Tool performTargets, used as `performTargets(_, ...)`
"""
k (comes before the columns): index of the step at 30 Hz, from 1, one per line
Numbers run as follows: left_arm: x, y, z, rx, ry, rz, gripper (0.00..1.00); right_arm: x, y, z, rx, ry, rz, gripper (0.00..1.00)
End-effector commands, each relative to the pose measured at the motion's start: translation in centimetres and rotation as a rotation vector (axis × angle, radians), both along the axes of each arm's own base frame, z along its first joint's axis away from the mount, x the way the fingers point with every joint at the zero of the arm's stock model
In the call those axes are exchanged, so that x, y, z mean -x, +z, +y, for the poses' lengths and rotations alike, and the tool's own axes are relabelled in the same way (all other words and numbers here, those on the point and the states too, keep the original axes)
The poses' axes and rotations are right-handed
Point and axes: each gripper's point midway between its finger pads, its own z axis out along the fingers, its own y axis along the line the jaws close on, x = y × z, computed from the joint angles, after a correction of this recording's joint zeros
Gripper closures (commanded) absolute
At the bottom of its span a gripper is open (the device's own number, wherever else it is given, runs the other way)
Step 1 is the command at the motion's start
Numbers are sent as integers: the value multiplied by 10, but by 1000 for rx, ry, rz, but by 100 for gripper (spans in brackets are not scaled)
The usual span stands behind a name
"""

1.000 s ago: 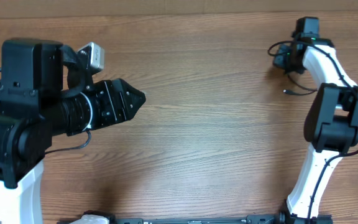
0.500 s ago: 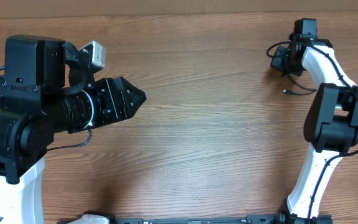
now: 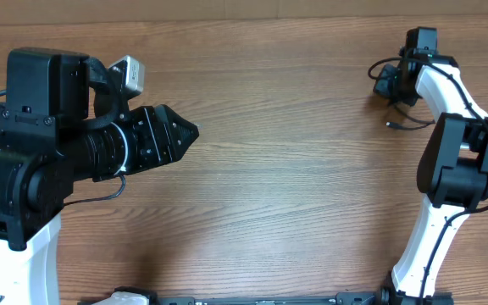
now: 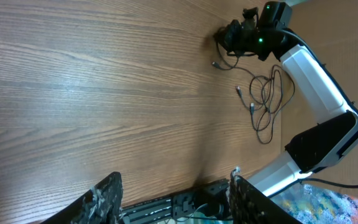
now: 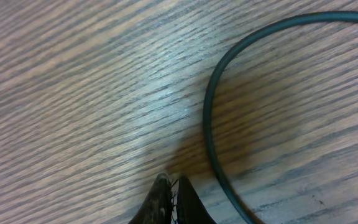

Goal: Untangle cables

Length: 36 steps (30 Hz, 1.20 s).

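Overhead, the thin black cables with small plug ends (image 3: 394,125) lie on the brown wood-grain desk (image 3: 295,169) at its far right, partly hidden beneath the white right arm (image 3: 447,85). The right gripper (image 3: 386,80) is pressed together, its tips low over the desk just beside one cable loop. Well apart, the left gripper (image 3: 189,131) hangs spread, holding nothing.

A brown wood-grain surface (image 3: 295,169) fills the scene, evenly lit, with a soft pale sheen across its middle. A lighter tan strip (image 3: 227,7) runs along its far edge. In the left wrist view, a mottled blue-and-orange patch (image 4: 328,208) shows past its right edge.
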Motion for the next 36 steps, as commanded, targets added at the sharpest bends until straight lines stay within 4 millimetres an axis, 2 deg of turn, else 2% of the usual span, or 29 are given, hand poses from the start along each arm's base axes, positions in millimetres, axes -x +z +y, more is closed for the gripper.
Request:
performTargets(1, 1, 1, -2, 16, -3, 9, 45, 7, -13, -4, 14, -12, 23, 96)
performTargets(5, 1, 1, -2, 16, -4, 9, 45, 10, -21, -11, 49, -26, 26, 96)
performTargets(13, 2, 1, -2, 19, -3, 11, 46, 20, -21, -61, 151, -105, 42, 96)
performTargets(20, 2, 1, -2, 36, 24, 33, 46, 45, -21, -128, 147, -240, 58, 96)
performTargets(27, 2, 1, -2, 58, 60, 61, 46, 81, -21, -201, 160, -356, 69, 96)
performTargets(31, 2, 1, -2, 69, 79, 76, 45, 108, -20, -243, 163, -440, 74, 96)
performTargets(36, 2, 1, -2, 77, 90, 85, 45, 152, -20, -293, 160, -563, 87, 96)
